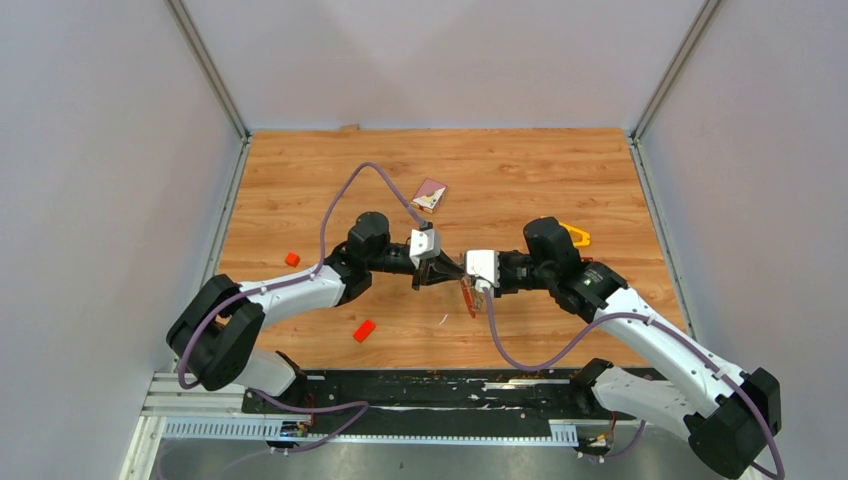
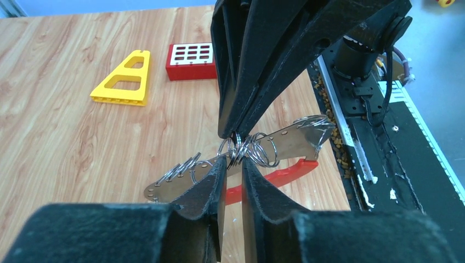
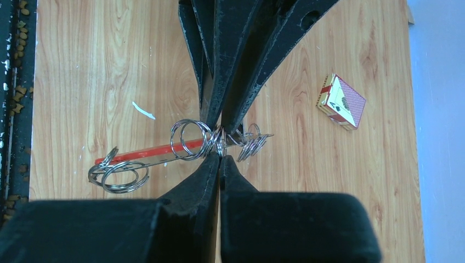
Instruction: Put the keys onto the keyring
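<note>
The keyring (image 2: 285, 175) is a grey metal strip with a red curved strap and several steel split rings, held in the air over the middle of the table. My right gripper (image 3: 220, 156) is shut on a bunch of its rings. My left gripper (image 2: 234, 161) faces it tip to tip. Its jaws stand a narrow gap apart, with the same bunch of rings between the tips. From above, both grippers meet at the keyring (image 1: 467, 295), whose red strap hangs below them. The keys are out of view.
A yellow triangular piece (image 2: 125, 78) and a red square block with a slotted white top (image 2: 191, 60) lie behind the right arm. A card box (image 3: 341, 101) lies at the back. Two small orange-red blocks (image 1: 292, 259) (image 1: 364, 330) lie at the left, and the black rail (image 1: 420, 390) runs along the near edge.
</note>
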Motion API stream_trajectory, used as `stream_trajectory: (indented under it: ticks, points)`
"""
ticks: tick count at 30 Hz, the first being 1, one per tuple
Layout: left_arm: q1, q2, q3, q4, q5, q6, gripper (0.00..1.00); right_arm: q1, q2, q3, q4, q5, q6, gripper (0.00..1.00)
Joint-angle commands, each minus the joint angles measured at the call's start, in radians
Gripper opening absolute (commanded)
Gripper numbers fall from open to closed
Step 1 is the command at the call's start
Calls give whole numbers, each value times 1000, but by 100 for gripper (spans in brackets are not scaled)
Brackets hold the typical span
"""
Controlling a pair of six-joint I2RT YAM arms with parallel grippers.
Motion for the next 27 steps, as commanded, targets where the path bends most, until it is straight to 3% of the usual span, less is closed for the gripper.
stream_trajectory:
  ticks: [1,6,8,17,23,27]
  points:
    - [-7,9,23,59,25,-27,20,4,2,3,64,-4,18,0]
    - [-8,16,22,53,16,-19,10,5,2,4,62,-4,23,0]
    - [-8,15,23,43,3,-6,0,5,2,4,61,-3,24,0]
    - [-8,-61,24,-103,-18,170,0,4,23,4,56,82,36,0]
    - [-8,-89,24,-135,-36,208,0,6,48,24,42,95,54,2]
    - [-8,-89,27,-137,-66,214,0,4,45,27,29,85,58,17]
